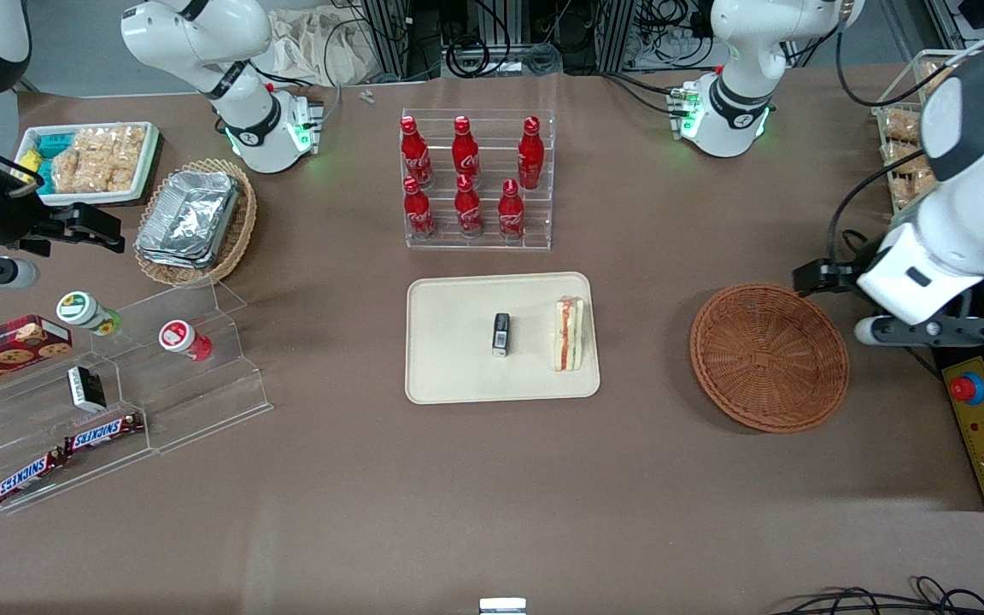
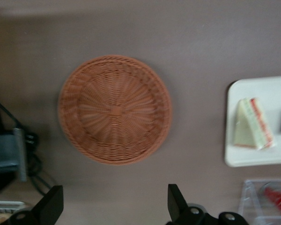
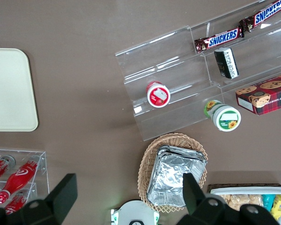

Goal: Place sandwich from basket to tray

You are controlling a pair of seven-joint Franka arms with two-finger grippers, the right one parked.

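The sandwich [image 1: 569, 333] lies on the cream tray [image 1: 458, 376], near the tray edge that faces the basket. It also shows in the left wrist view [image 2: 253, 124] on the tray [image 2: 262, 86]. The round reddish-brown basket [image 1: 770, 357] sits empty beside the tray, toward the working arm's end of the table, and shows in the left wrist view too [image 2: 114, 109]. My left gripper [image 1: 818, 278] hangs raised above the table by the basket's rim. In the left wrist view the gripper [image 2: 113, 206] is open and empty, its fingers wide apart.
A small black object [image 1: 501, 333] lies in the tray's middle. A clear rack of cola bottles [image 1: 475, 179] stands farther from the camera than the tray. A yellow control box [image 1: 979, 418] lies beside the basket. Stepped clear shelves with snacks [image 1: 116, 401] and an oval foil basket [image 1: 197, 218] lie toward the parked arm's end.
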